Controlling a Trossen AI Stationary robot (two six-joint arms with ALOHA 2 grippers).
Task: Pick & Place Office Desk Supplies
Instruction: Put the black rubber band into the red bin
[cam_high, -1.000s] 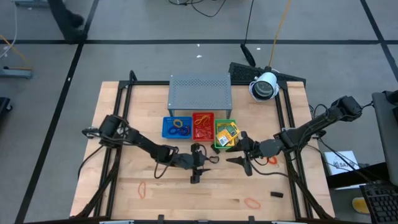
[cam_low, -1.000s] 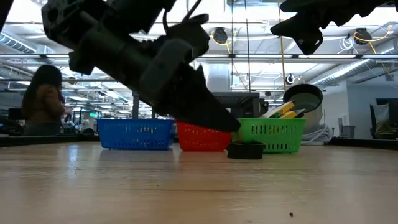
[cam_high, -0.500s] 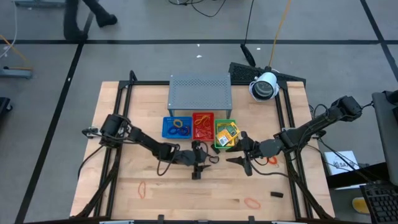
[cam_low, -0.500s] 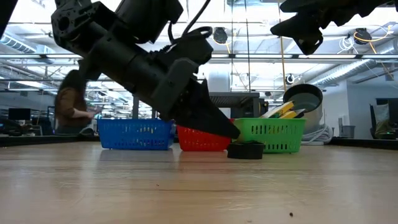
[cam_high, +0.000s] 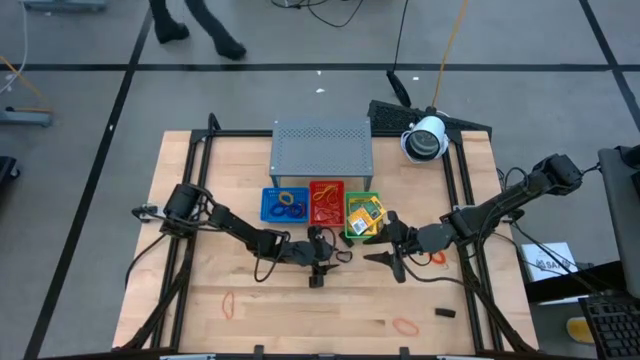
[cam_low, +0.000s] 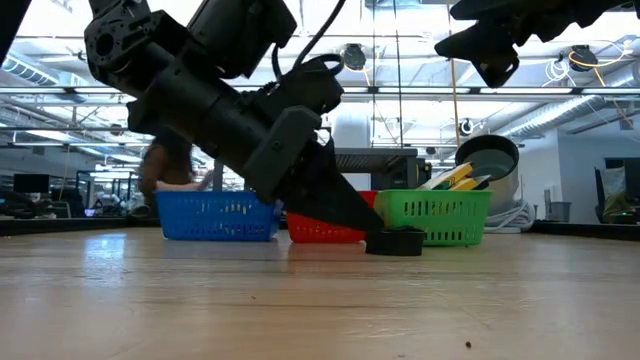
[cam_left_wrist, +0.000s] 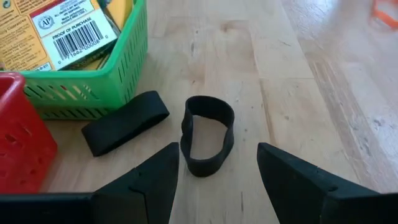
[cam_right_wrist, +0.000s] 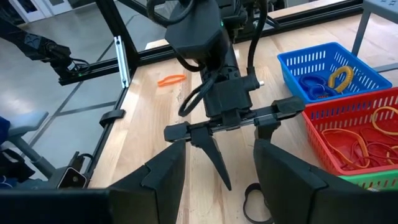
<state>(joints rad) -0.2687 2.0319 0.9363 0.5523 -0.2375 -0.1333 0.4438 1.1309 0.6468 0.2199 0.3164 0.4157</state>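
Dark left gripper (cam_left_wrist: 217, 163) slants low to the table, jaws apart around a black band (cam_left_wrist: 208, 142) lying just beside the green tray (cam_left_wrist: 93, 87). Right gripper (cam_high: 390, 262) hovers higher nearby, jaws apart, empty.

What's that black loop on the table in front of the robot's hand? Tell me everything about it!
The black loop is a small band, rubbery-looking and matte, squashed into an uneven oval. It stands on its edge on the wooden table, so you can see bare wood through its middle. It sits just ahead of the left hand, whose fingers are spread open on either side without touching it. A flat black strip lies beside it, close but apart, near the green basket.
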